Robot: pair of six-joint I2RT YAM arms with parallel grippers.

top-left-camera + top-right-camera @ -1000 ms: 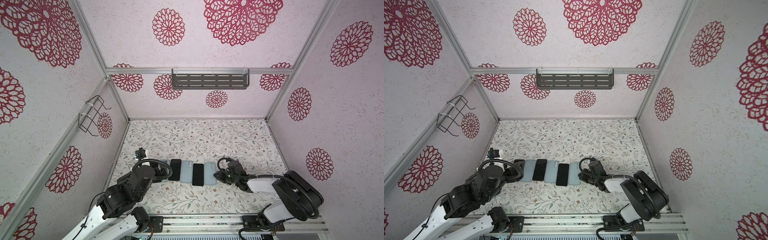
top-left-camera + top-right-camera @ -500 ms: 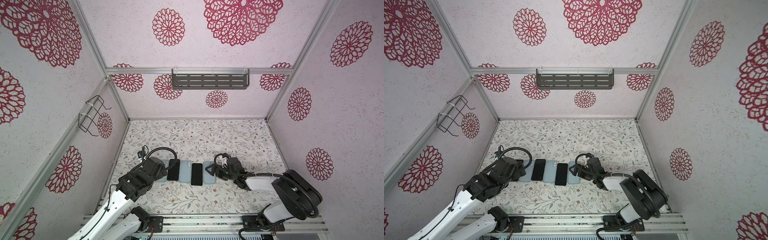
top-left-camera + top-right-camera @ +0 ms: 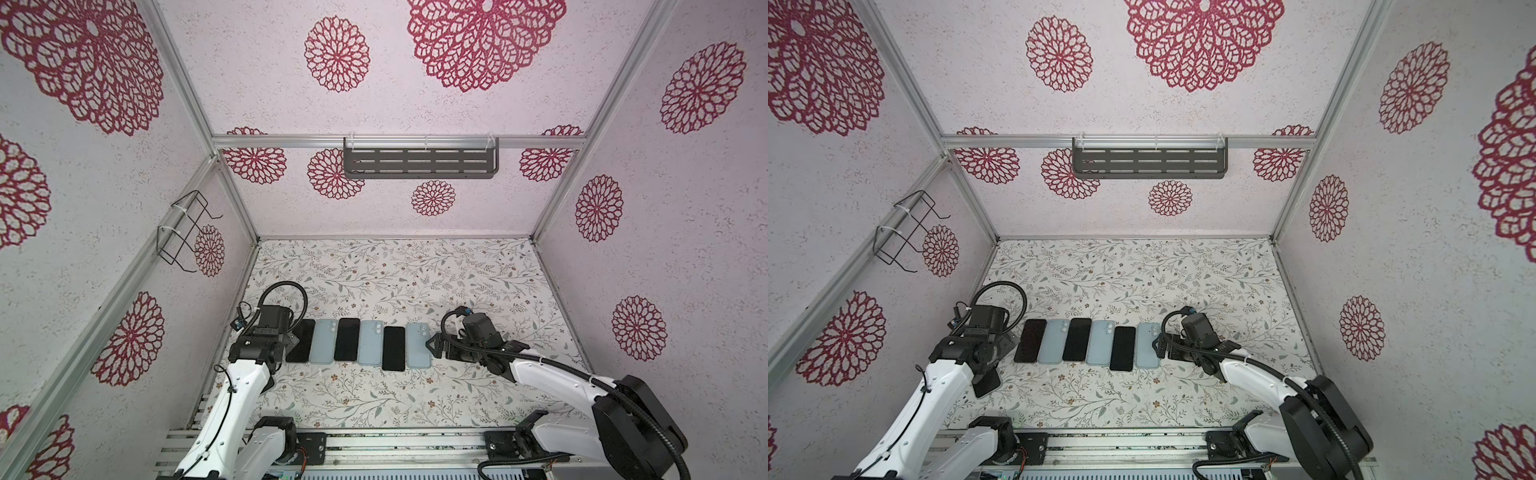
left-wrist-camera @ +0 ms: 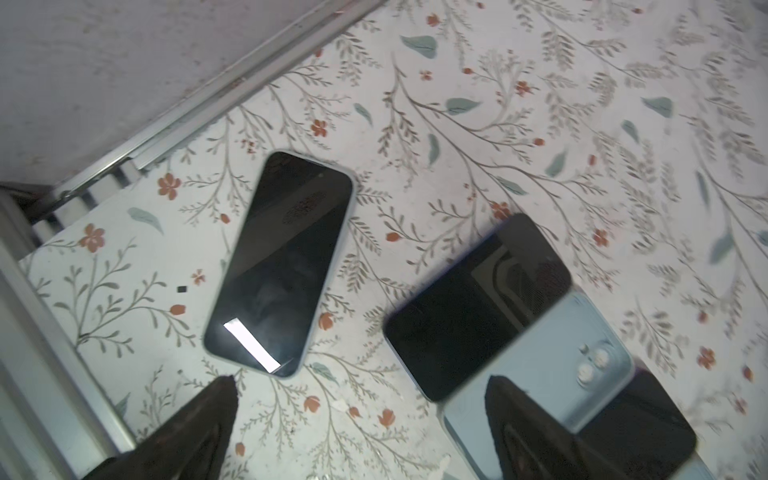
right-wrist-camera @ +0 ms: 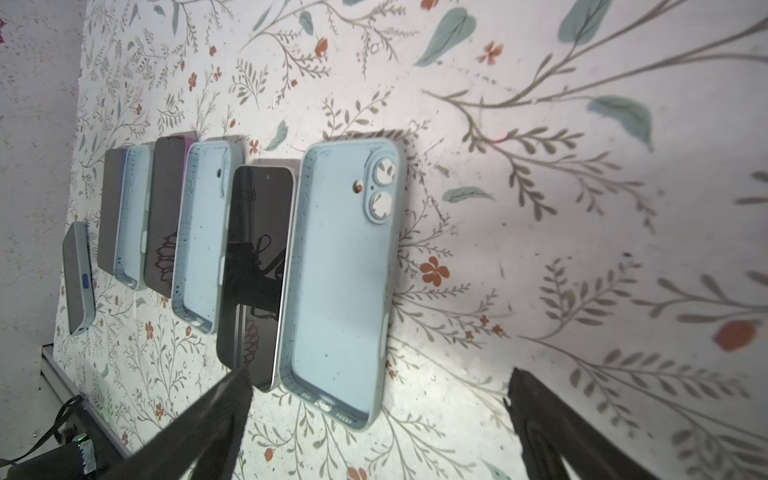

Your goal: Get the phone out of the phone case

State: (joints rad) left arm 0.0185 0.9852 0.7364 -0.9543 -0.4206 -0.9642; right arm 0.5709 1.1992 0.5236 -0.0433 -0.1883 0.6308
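A phone in a pale blue phone case (image 4: pixel 282 262) lies screen up by the left wall, apart from the row; it also shows in the right wrist view as the cased phone (image 5: pixel 77 278). In both top views my left arm hides most of it. My left gripper (image 4: pixel 361 390) (image 3: pixel 291 345) hangs open above the floor between it and the row's left end, holding nothing. My right gripper (image 5: pixel 380 374) (image 3: pixel 433 345) is open beside the rightmost empty case (image 5: pixel 345 266) (image 3: pixel 418 345), gripping nothing.
A row on the floral floor alternates bare black phones (image 3: pixel 347 339) (image 3: pixel 1122 348) and empty blue cases (image 3: pixel 371 343) (image 3: pixel 1054 341). The left wall rail (image 4: pixel 232 87) runs close by. A grey shelf (image 3: pixel 419 162) and a wire basket (image 3: pixel 187 232) hang on the walls.
My left arm has drawn back to the left and lower, uncovering the row's left end. My right gripper has opened and sits just right of the last case.
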